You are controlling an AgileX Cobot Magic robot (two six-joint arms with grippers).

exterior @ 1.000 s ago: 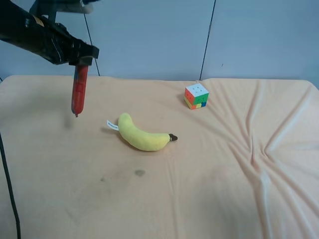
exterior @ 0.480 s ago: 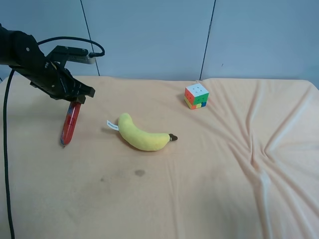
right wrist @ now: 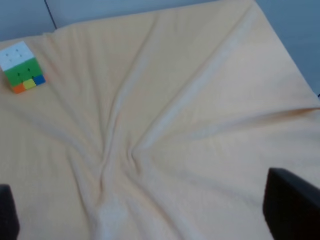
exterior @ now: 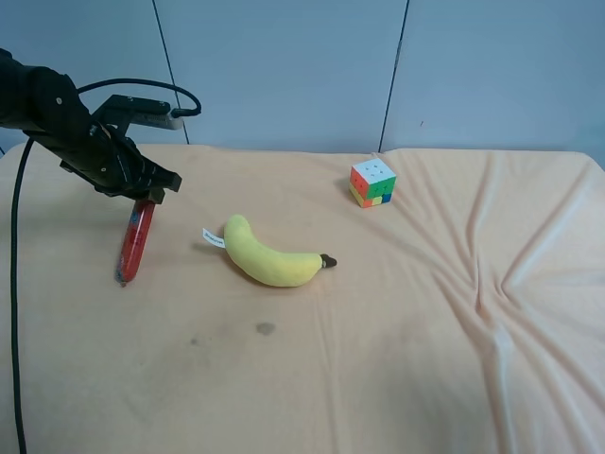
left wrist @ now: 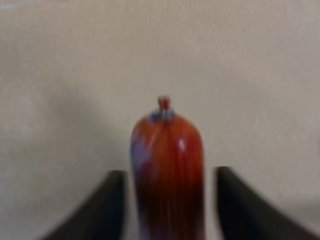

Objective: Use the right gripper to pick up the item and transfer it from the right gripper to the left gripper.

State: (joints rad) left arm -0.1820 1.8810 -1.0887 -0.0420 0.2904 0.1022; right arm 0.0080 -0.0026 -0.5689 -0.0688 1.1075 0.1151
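Note:
The item (exterior: 135, 243), a slim red stick in shiny wrapper, hangs tilted from my left gripper (exterior: 144, 197), the all-black arm with looped cables at the exterior high view's left. Its lower tip is at or just above the cloth. In the left wrist view the item (left wrist: 167, 170) stands between the two black fingers (left wrist: 107, 210), and the gripper (left wrist: 167, 220) is starting to open. My right gripper (right wrist: 150, 220) is open and empty, with its fingertips (right wrist: 292, 210) wide apart over wrinkled cloth. The right arm is out of the exterior high view.
A yellow plush banana (exterior: 271, 257) lies right of the item. A multicoloured puzzle cube (exterior: 372, 182) stands further back; it also shows in the right wrist view (right wrist: 21, 67). The peach cloth (exterior: 492, 284) is wrinkled on the right side.
The left gripper came down and to the left with the item, from high above the table to close over the cloth. In the last half second it barely moved.

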